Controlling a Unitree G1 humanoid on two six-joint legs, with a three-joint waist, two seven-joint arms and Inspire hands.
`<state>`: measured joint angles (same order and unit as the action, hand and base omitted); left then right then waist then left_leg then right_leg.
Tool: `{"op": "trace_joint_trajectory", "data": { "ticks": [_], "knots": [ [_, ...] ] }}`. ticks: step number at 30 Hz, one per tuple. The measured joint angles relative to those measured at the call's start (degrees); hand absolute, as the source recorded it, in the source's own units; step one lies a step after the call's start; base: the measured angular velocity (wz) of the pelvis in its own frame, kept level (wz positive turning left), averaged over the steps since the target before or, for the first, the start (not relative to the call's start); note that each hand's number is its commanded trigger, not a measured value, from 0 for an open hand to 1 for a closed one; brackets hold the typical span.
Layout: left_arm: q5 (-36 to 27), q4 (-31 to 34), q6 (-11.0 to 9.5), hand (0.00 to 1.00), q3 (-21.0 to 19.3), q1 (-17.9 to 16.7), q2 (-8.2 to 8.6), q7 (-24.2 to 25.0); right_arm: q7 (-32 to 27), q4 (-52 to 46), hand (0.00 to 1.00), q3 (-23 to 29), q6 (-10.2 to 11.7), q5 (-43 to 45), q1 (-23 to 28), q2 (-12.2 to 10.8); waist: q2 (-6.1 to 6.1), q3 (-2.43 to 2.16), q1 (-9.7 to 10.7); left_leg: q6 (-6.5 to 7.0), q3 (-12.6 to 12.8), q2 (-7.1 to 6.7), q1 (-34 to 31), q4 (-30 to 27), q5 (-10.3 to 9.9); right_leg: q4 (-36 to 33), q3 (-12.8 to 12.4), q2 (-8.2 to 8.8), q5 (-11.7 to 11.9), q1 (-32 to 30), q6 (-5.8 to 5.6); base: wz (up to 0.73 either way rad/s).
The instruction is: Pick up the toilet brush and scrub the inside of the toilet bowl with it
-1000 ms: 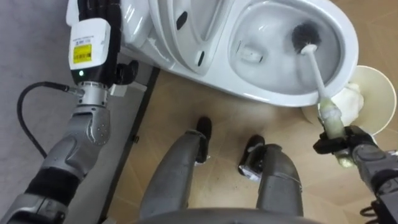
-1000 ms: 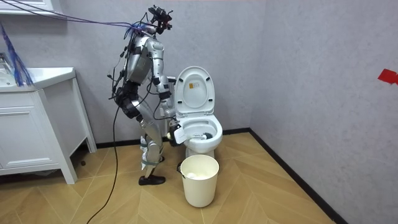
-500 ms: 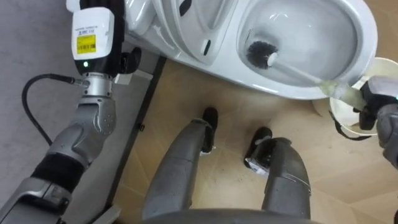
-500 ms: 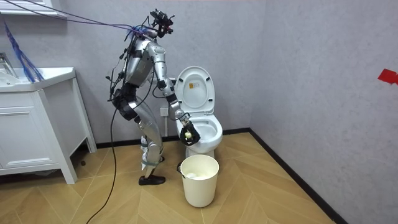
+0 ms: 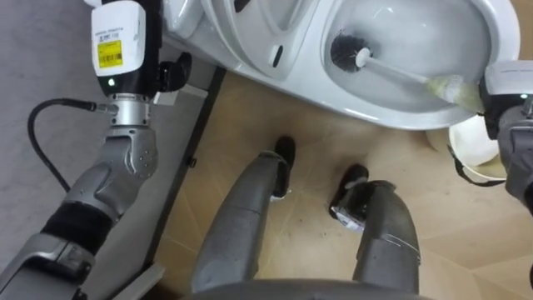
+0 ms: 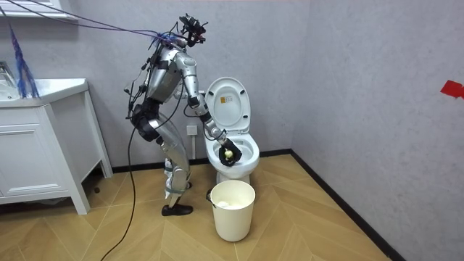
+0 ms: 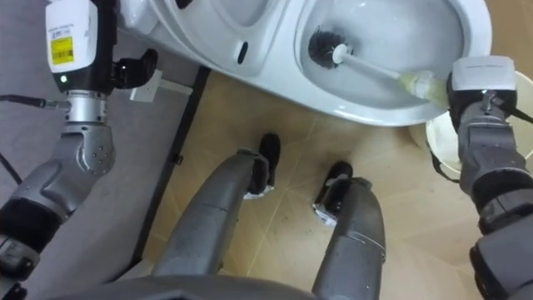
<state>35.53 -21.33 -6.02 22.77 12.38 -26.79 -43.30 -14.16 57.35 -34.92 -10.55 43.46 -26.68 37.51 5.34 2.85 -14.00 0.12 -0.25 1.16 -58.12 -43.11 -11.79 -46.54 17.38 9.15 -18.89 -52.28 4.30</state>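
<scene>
My right robot hand point(image 7: 475, 87) is curled round the brush point(image 5: 391, 67), its bristles low inside the toilet bowl point(image 5: 391, 118).

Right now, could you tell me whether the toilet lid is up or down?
Up: the toilet lid stands raised behind the bowl, and the toilet brush reaches inside it.

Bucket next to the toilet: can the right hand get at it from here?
Probably yes: the bucket sits just below the right hand, nothing between, but that hand is gripping the brush.
</scene>
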Motion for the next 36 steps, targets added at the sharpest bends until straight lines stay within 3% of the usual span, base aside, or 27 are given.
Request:
{"op": "trace_joint_trajectory", "data": {
  "ticks": [4, 6, 8, 13, 15, 20, 24, 26, 28, 30, 36],
  "knots": [
    [0.0, 0.4, -0.2, 0.00, 0.1, 0.6, -1.84, -0.6, -0.3, 2.0, 1.00, 0.1, 1.1, -11.6, -1.8, -0.3, -0.64, 0.42, 0.8, -0.21, -0.5, -0.46, -0.2, 0.1, 0.2, -0.6, 0.3, 0.45, -0.5, -0.1, 0.16, 0.11],
    [0.1, 1.0, 0.3, 0.00, 0.1, 0.5, -1.97, -1.1, -1.1, 3.1, 1.00, 0.7, 2.3, -17.5, -2.7, -0.4, -1.20, 0.79, 1.3, -0.13, -0.3, -1.02, -0.5, 0.2, 0.3, -1.2, -0.1, 0.91, -0.6, -0.9, 0.01, 0.02],
    [0.9, 2.4, 1.1, 0.00, -0.2, 0.4, -2.08, -1.2, -1.4, 4.1, 1.00, 3.3, 3.0, -20.0, -2.9, -0.7, -1.67, 0.82, 1.4, -0.01, -0.2, -1.16, -1.1, -0.1, 0.4, -1.6, -0.1, 1.19, -0.6, -1.4, -0.03, 0.02],
    [3.6, 3.0, 2.8, 0.00, -0.3, 0.6, -3.05, -2.6, -1.4, 7.8, 1.00, 5.0, 3.7, -19.1, -6.6, -1.6, -3.07, 1.04, 2.8, 0.43, 0.2, -2.07, -2.8, -0.8, 0.9, -3.9, -0.8, 2.28, -0.7, -3.8, -0.15, 0.06],
    [5.3, 2.4, 3.9, 0.00, -0.3, 1.6, -3.05, -2.6, -1.4, 7.9, 1.00, 5.0, 3.6, -14.7, -8.4, -1.3, -3.23, 0.99, 3.6, 0.66, 0.2, -2.65, -3.0, -1.1, 1.2, -4.7, -0.8, 3.17, -0.9, -4.2, -0.24, 0.07],
    [6.3, 2.4, 5.4, 0.00, -0.2, 1.6, -2.87, -0.5, -0.3, 6.1, 1.00, 3.0, 2.7, -4.5, -8.9, -1.3, -3.72, 0.90, 3.4, 0.80, 0.2, -2.72, -1.8, -1.3, 1.4, -4.7, -0.9, 3.05, -0.7, -3.1, -0.38, 0.00],
    [5.9, 2.2, 5.7, 0.00, 0.4, 1.7, -2.86, 1.4, 1.9, 0.7, 1.00, -1.8, -0.8, 2.5, -5.7, -2.3, -2.30, 0.70, 2.0, 0.60, -0.9, -1.47, -0.4, -0.5, 1.5, -1.2, 0.9, 1.51, 0.6, -0.1, -0.13, -0.08],
    [5.7, 1.5, 5.6, 0.00, 1.9, 1.5, -2.42, 1.5, 2.8, -1.1, 1.00, -1.6, -3.9, 3.1, -2.6, -3.7, -0.11, 0.66, 1.7, 0.67, -1.8, -1.27, 0.7, -0.1, 1.5, 0.6, 2.3, 0.77, 0.8, 2.3, -0.42, 0.12],
    [4.3, 1.9, 5.2, 0.00, 2.1, 0.5, -2.42, 2.0, 3.0, -2.0, 1.00, -1.4, -5.8, 3.0, -1.2, -4.1, 1.16, 0.57, 0.9, 0.77, -1.6, -1.02, 1.7, 0.6, 1.4, 1.8, 1.9, 0.20, 1.3, 3.2, -0.66, -0.09],
    [2.0, 2.3, 4.8, 0.00, 2.2, -0.9, -2.41, 2.5, 3.1, -2.8, 1.00, -1.1, -7.1, 2.9, 0.0, -4.6, 2.40, 0.04, 1.2, 0.80, -1.1, -1.02, 2.1, 1.6, 1.5, 2.6, 1.5, 0.16, 1.5, 3.3, -0.75, -0.09],
    [-0.2, 2.2, 4.3, 0.00, 1.3, -3.3, -2.38, 1.7, 3.7, -4.4, 1.00, 1.1, -8.2, 2.1, 1.9, -6.7, 2.89, -0.31, 2.3, 0.29, -1.0, -0.64, 3.2, 3.2, 1.8, 4.0, 1.3, -0.47, 1.8, 3.9, -0.46, -0.01]
  ]
}}
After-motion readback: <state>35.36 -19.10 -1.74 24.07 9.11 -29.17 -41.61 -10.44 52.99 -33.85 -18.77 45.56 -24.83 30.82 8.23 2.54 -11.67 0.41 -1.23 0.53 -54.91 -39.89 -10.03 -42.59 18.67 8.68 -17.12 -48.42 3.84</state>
